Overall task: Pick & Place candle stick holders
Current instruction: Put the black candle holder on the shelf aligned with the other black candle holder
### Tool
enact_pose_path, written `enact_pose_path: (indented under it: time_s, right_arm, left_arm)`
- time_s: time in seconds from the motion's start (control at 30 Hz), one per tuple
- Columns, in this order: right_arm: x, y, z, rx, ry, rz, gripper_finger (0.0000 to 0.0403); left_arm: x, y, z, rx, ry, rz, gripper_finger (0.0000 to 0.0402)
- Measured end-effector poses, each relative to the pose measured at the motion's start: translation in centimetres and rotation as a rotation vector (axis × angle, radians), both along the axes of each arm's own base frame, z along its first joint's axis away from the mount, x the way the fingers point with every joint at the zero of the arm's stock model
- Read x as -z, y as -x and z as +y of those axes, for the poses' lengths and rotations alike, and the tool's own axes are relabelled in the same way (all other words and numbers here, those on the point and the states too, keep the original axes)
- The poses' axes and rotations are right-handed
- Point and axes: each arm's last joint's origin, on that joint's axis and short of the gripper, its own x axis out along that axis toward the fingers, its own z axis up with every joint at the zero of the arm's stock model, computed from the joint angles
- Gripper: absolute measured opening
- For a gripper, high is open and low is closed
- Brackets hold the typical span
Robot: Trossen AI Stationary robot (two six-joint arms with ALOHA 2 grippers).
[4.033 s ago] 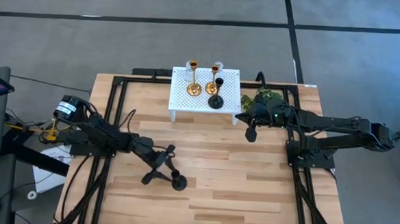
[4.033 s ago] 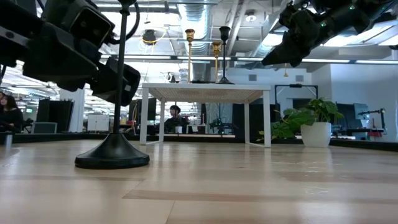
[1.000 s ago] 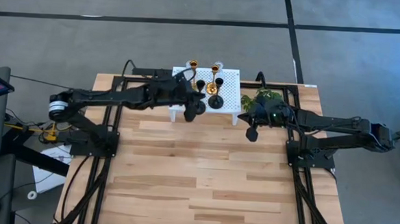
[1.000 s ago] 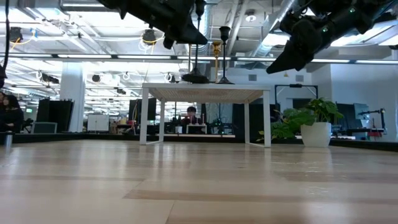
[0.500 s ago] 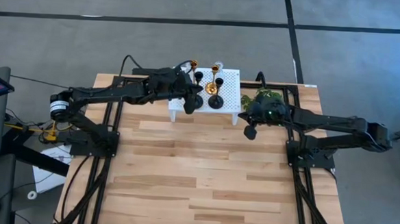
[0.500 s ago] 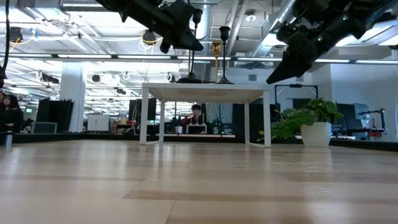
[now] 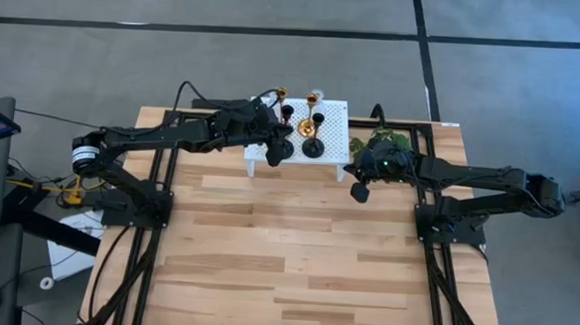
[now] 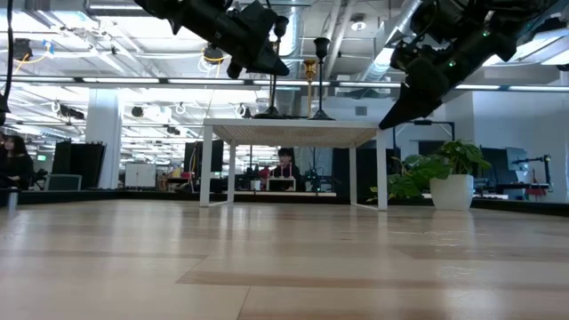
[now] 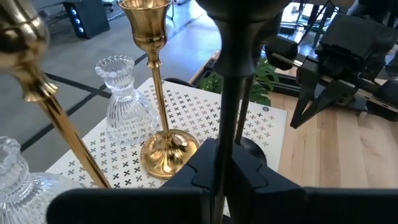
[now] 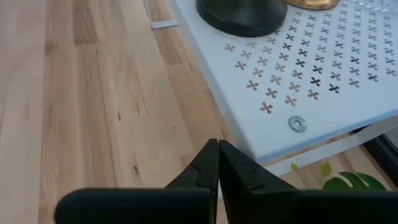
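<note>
A grey concrete floor [image 7: 275, 72] crossed by dark lines is seen around the light wooden table [image 7: 295, 252]. Beyond the table, an open workspace is lit by ceiling strip lights [image 8: 133, 84], with exposed ducts [image 8: 267, 18] overhead. A white pillar [image 8: 103, 142] and a seated person [image 8: 16, 160] are visible near it.
</note>
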Motion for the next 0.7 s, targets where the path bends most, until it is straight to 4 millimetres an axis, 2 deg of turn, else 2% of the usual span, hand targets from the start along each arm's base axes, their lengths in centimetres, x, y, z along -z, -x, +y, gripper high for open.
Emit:
enact_pose_path:
  time_s: [0.17, 0.4, 0.7]
  right_arm:
    - [-0.03, -0.02, 0.00, 0.001, 0.000, -0.004, 0.0000]
    - [-0.04, -0.01, 0.01, 0.000, -0.001, -0.004, 0.0000]
    - [-0.03, -0.01, 0.01, 0.000, -0.001, -0.004, 0.0000]
  left_arm:
    - [-0.06, -0.02, 0.01, 0.001, -0.005, -0.010, 0.0022]
    - [-0.25, -0.03, 0.12, -0.029, -0.064, -0.010, 0.0050]
    - [-0.31, 0.09, 0.46, -0.049, -0.101, 0.002, 0.0122]
